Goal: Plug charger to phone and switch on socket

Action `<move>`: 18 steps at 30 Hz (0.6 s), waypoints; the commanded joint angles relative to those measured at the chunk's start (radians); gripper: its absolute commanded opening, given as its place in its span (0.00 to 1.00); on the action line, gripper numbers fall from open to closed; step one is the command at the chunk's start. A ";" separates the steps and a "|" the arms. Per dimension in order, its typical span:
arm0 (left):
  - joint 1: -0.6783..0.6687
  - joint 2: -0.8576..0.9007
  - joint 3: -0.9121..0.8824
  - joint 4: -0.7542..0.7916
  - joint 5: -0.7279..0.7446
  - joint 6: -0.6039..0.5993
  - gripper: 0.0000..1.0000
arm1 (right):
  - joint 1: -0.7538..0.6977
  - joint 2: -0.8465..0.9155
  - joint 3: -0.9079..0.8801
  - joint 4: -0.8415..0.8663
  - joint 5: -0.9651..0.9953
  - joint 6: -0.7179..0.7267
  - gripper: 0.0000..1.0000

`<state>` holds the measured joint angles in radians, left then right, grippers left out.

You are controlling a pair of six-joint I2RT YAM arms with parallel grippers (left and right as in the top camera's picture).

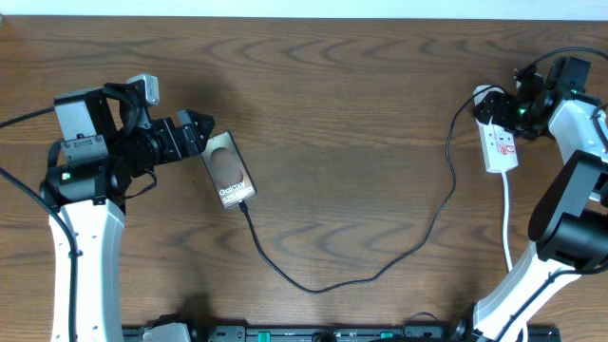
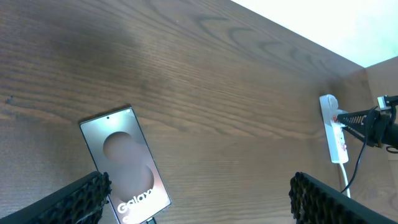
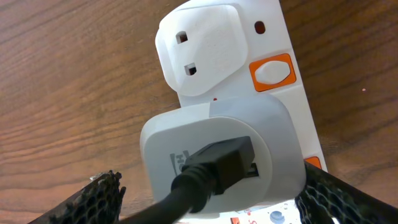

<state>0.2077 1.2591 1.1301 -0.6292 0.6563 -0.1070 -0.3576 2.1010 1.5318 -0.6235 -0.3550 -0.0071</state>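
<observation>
The phone [image 1: 229, 170] lies flat on the left side of the brown bench [image 1: 342, 114]. The left hand [image 1: 201, 133] is high above the bench near it, fingers spread wide, holding nothing. The thin black charger [image 1: 380, 271] meets the phone's near end and curls across to the white socket [image 1: 501, 147] on the far right. The right hand [image 1: 492, 106] hangs over the socket, fingers spread on both sides of a grey plug block [image 3: 217, 149]. An orange switch [image 3: 272, 73] sits nearby.
</observation>
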 commanded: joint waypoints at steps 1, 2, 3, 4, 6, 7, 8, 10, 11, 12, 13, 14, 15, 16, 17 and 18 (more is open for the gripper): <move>0.002 0.000 0.007 -0.003 0.013 0.010 0.94 | 0.051 0.031 -0.010 -0.035 -0.109 0.029 0.82; 0.002 0.000 0.007 -0.003 0.013 0.010 0.94 | 0.052 0.031 -0.010 -0.035 -0.111 0.029 0.82; 0.002 0.000 0.007 -0.003 0.013 0.010 0.94 | 0.053 0.031 -0.010 -0.035 -0.113 0.029 0.82; 0.002 0.000 0.007 -0.003 0.013 0.010 0.94 | 0.053 0.031 -0.010 -0.035 -0.117 0.030 0.82; 0.002 0.000 0.007 -0.003 0.013 0.010 0.94 | 0.054 0.031 -0.010 -0.034 -0.121 0.037 0.82; 0.002 0.000 0.007 -0.003 0.013 0.010 0.94 | 0.054 0.031 -0.010 -0.033 -0.123 0.037 0.82; 0.002 0.000 0.007 -0.003 0.013 0.010 0.94 | 0.054 0.031 -0.010 -0.034 -0.123 0.037 0.82; 0.002 0.000 0.007 -0.003 0.013 0.010 0.94 | 0.054 0.031 -0.011 -0.035 -0.124 0.037 0.82; 0.002 0.000 0.007 -0.003 0.013 0.010 0.94 | 0.056 0.031 -0.012 -0.034 -0.124 0.037 0.82; 0.002 0.000 0.007 -0.003 0.013 0.010 0.95 | 0.057 0.031 -0.015 -0.031 -0.124 0.037 0.82; 0.002 0.000 0.007 -0.003 0.013 0.010 0.94 | 0.058 0.031 -0.017 -0.027 -0.128 0.037 0.82; 0.002 0.000 0.007 -0.004 0.013 0.010 0.94 | 0.058 0.031 -0.021 -0.021 -0.132 0.043 0.82; 0.002 0.000 0.007 -0.005 0.013 0.010 0.94 | 0.058 0.031 -0.026 -0.012 -0.135 0.048 0.82; 0.002 0.000 0.007 -0.006 0.013 0.010 0.94 | 0.058 0.031 -0.031 -0.005 -0.136 0.055 0.82; 0.002 0.000 0.007 -0.006 0.013 0.010 0.94 | 0.058 0.031 -0.035 0.003 -0.144 0.056 0.82; 0.002 0.000 0.007 -0.006 0.013 0.010 0.94 | 0.058 0.031 -0.042 0.010 -0.153 0.056 0.82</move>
<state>0.2077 1.2591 1.1301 -0.6312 0.6567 -0.1070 -0.3546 2.1010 1.5291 -0.6125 -0.3485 0.0154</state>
